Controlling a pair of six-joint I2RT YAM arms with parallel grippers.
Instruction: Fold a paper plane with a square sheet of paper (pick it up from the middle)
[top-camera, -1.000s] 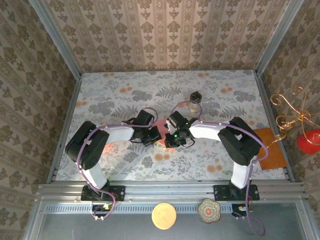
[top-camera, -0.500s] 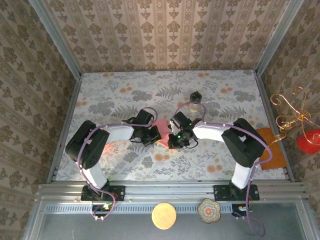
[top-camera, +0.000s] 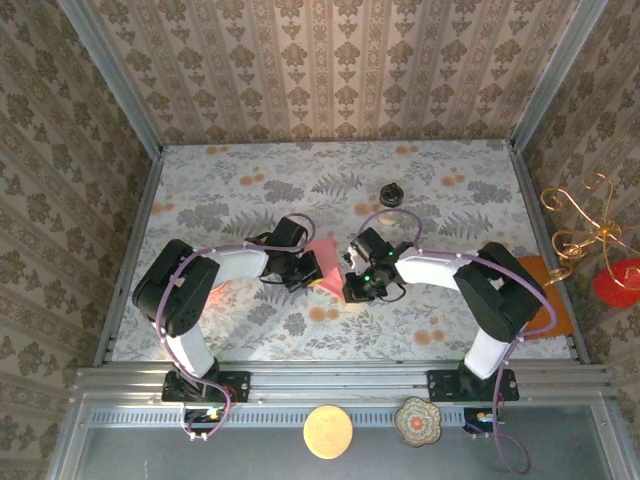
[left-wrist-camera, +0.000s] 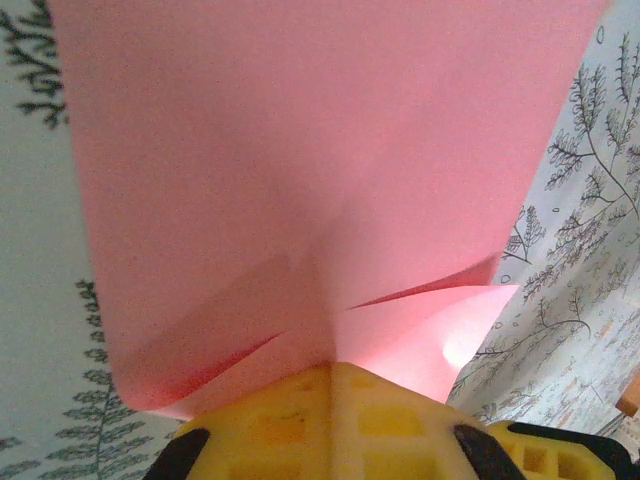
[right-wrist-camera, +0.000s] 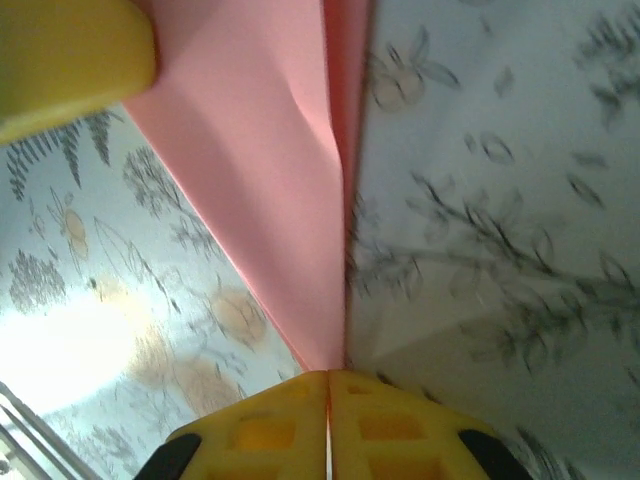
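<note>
Square sheet of paper (top-camera: 323, 262), creased but no dart yet, near the jar (top-camera: 391, 195), pinched tight by my left gripper (left-wrist-camera: 333, 368) only, the right gripper (right-wrist-camera: 328, 375) slightly open at its tip

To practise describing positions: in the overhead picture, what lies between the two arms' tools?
The pink paper spans the gap between the left tool and the right tool; the top view shows it.

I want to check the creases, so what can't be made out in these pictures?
Top view: creases of the pink paper, too small, partly under the left gripper and right gripper.
Left wrist view: its far edge, cut off by the frame top.
Right wrist view: tabletop pattern, blurred.
</note>
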